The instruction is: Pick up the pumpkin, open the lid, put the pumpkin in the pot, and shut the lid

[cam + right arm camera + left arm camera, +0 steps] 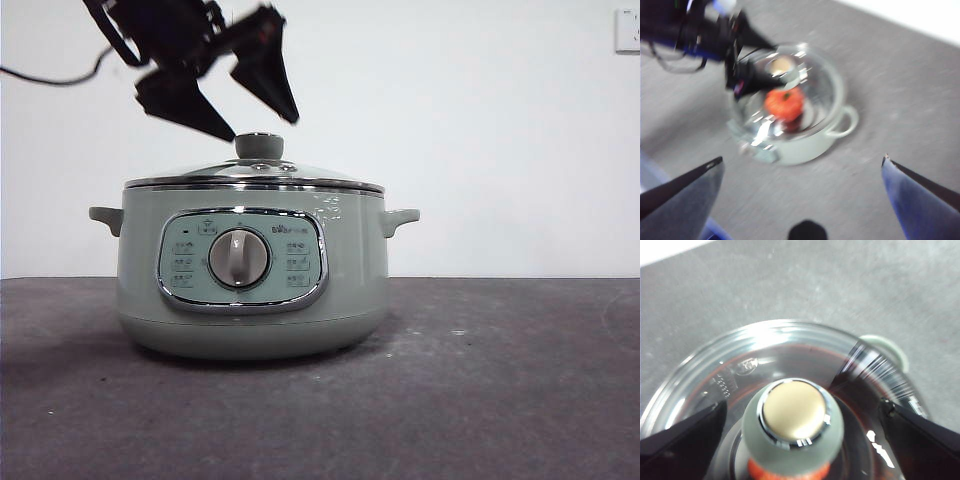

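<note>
The sage-green pot (252,270) stands on the table with the glass lid (255,178) resting on it. The lid's knob (259,146) shows close in the left wrist view (792,425). My left gripper (250,112) is open, just above the knob, one jaw on each side and not touching it; it also shows in the right wrist view (747,55). The orange pumpkin (784,104) lies inside the pot (805,135) under the glass, and a bit of it shows below the knob (790,471). My right gripper (802,180) is open and empty, high and away from the pot.
The pot's two side handles (400,220) stick out left and right. A control panel with a round dial (239,259) faces the front camera. Dark grey table (500,380) lies around the pot, with a white wall behind.
</note>
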